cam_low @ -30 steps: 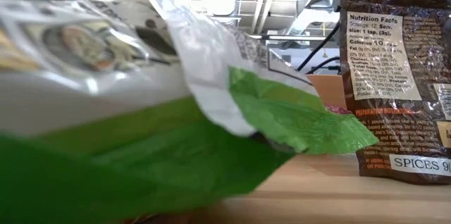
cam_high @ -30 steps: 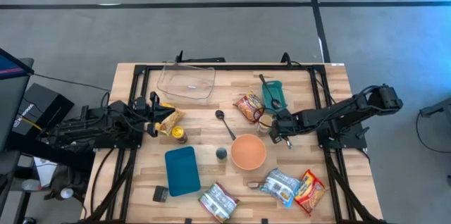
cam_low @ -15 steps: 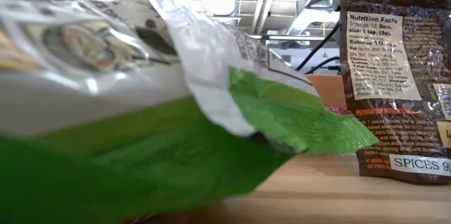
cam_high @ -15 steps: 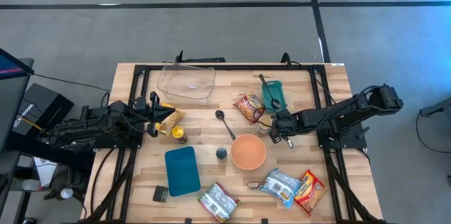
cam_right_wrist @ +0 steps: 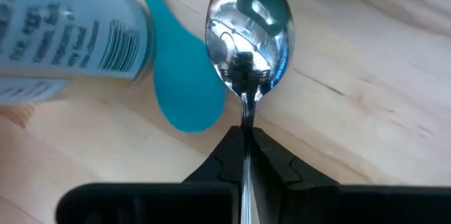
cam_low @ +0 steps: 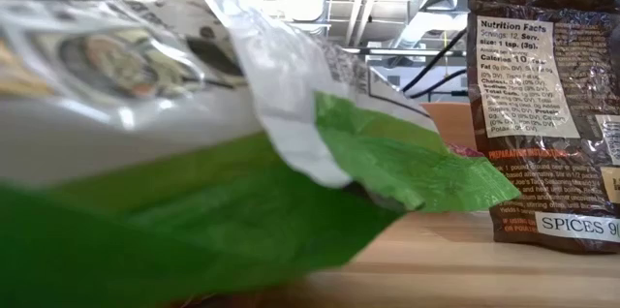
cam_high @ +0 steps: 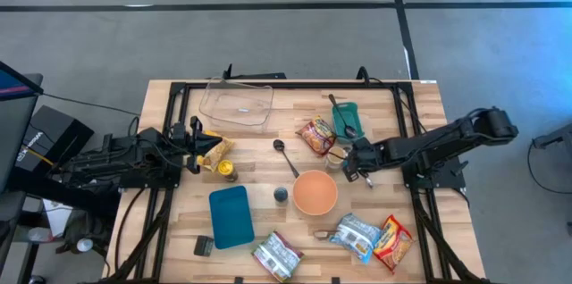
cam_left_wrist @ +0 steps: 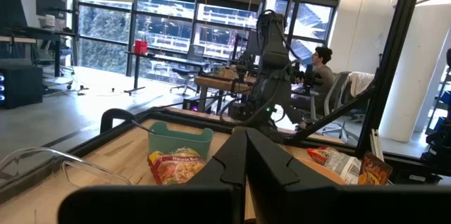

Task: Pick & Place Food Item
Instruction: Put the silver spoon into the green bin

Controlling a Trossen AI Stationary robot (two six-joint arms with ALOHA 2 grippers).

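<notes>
Right gripper [cam_right_wrist: 245,146] fingers clamped on the steel spoon [cam_right_wrist: 248,30] handle, bowl just ahead above the bench [cam_right_wrist: 352,111]; rigid, light, slick, so grip mid-handle; left gripper [cam_left_wrist: 245,157] closed, empty, well apart.

A light wooden slatted table [cam_high: 429,101] edged by a black metal frame was seen from above, with a clear rectangular plastic container [cam_high: 237,104] and a teal plastic tray [cam_high: 345,120] set toward its far side. Near the middle were laid a red and yellow snack packet [cam_high: 316,135], a dark metal spoon [cam_high: 284,155], an orange round bowl [cam_high: 315,192], a small dark round cap [cam_high: 281,195] and a teal rectangular lid [cam_high: 231,215]. Along the near edge were found a small black block [cam_high: 203,246], a green and white food pouch [cam_high: 276,255], a blue and white packet [cam_high: 356,235] and a red and yellow packet [cam_high: 395,241].
</notes>
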